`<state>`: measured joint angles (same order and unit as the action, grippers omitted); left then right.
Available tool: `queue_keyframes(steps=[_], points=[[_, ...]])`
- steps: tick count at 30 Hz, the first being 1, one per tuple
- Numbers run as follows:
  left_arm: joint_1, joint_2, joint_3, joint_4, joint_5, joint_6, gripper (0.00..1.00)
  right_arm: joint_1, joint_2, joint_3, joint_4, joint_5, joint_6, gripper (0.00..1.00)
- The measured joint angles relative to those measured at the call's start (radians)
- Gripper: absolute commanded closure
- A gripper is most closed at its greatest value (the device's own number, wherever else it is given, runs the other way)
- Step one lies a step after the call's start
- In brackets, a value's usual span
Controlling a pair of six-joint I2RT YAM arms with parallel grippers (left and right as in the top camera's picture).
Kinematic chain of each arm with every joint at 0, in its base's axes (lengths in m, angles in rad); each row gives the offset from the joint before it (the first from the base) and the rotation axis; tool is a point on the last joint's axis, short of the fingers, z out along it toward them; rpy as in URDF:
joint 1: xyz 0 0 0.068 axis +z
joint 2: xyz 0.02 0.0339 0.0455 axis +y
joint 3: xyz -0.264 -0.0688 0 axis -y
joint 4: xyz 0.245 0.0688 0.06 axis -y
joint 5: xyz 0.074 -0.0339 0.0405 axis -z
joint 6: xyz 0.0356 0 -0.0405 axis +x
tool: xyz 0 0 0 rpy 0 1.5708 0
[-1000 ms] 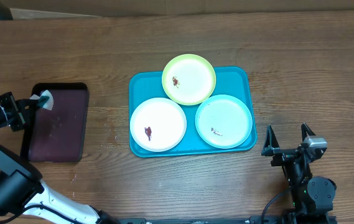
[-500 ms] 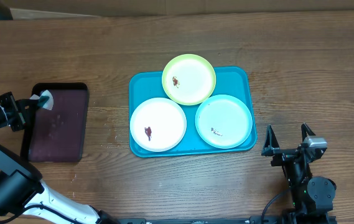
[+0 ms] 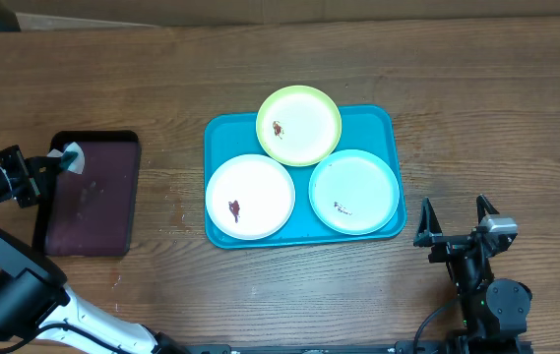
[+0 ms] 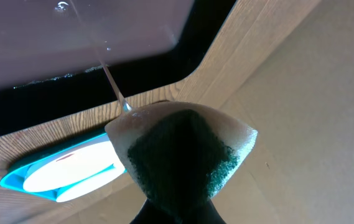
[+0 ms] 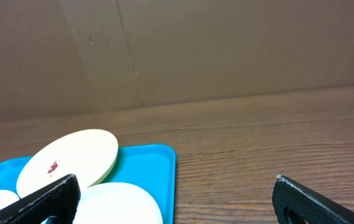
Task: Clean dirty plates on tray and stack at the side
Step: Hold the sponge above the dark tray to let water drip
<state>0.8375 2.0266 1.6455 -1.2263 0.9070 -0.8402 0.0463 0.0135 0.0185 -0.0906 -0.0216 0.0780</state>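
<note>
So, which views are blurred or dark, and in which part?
Left wrist view: the sponge fills the foreground, soft-edged, its middle very dark. Right wrist view: the right gripper is black, without detail; the plate behind is clearer. Overhead view: even light, sharp, no strong glare.

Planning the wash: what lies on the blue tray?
Three smeared plates: the yellow-green plate overhanging its far rim, the white plate, the pale mint plate. The tray floor beneath them is hidden.
</note>
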Motion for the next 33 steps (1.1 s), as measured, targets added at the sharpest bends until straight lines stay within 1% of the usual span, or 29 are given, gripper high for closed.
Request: queue_keyframes(steps=[25, 27, 33], points=[[-0.006, 0.0, 0.0, -0.005, 0.006, 0.0, 0.96, 0.0, 0.0, 0.0, 0.0, 0.0, 0.0, 0.0], [-0.006, 0.0, 0.0, -0.005, 0.038, 0.0, 0.96, 0.0, 0.0, 0.0, 0.0, 0.0, 0.0, 0.0], [-0.006, 0.0, 0.0, -0.009, 0.234, 0.0, 0.96, 0.0, 0.0, 0.0, 0.0, 0.0, 0.0, 0.0]])
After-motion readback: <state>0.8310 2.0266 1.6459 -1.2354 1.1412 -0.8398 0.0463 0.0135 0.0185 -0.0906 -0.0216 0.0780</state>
